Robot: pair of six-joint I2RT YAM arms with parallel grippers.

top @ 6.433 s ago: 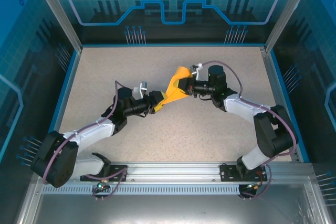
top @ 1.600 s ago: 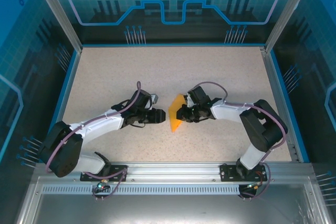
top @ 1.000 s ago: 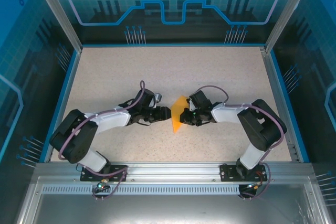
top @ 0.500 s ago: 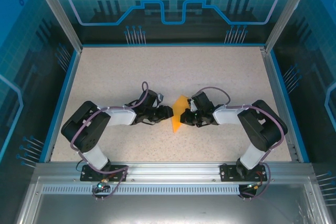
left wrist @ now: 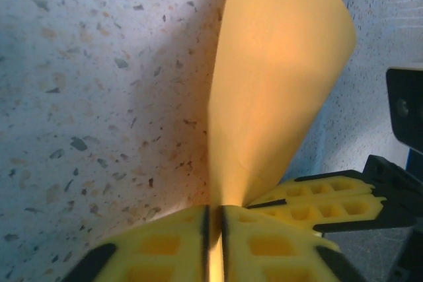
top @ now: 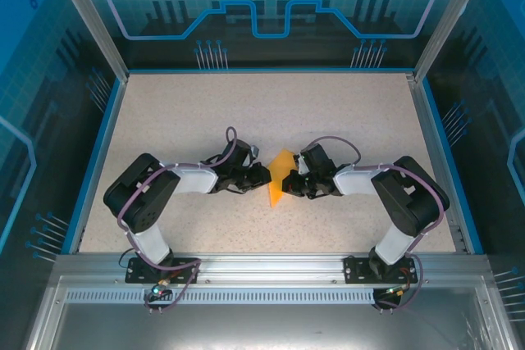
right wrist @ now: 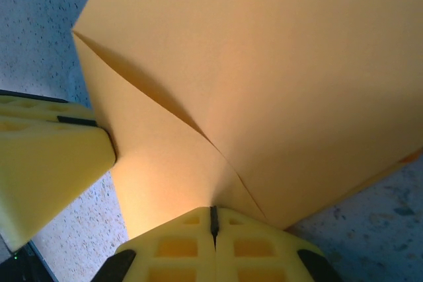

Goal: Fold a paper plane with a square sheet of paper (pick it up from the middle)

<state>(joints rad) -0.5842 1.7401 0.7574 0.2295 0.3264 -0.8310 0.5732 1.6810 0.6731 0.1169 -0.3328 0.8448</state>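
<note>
Change since earlier: compared with half a second ago, the left arm's elbow has swung further toward the table's middle and its gripper is closing on the paper. The paper and the right arm sit where they did.
Left arm: bent back on itself in the top view, forearm pointing right toward the centre.
Left gripper [top: 261, 176]: the yellow pads [left wrist: 165, 246] are nearly closed in its wrist view, and a thin strip of orange runs down into the gap between them. It is closing on the paper's left edge.
Orange paper [top: 279, 179]: between the two grippers a little nearer than the middle of the table. It is a folded, pointed shape standing roughly on edge, with its narrow tip toward the near side. In the left wrist view it rises from the pads as a curved flap. In the right wrist view a diagonal crease crosses it where one layer overlaps another. Whether its tip touches the tabletop cannot be told.
Right gripper [top: 289, 184]: pads shut tight in its wrist view, with the paper's lower corner caught in the seam. The left gripper's pad lies just beside it on the left.
Right arm: folded, forearm reaching left toward the centre.
Table [top: 344, 112]: speckled beige surface with a blue border.
</note>
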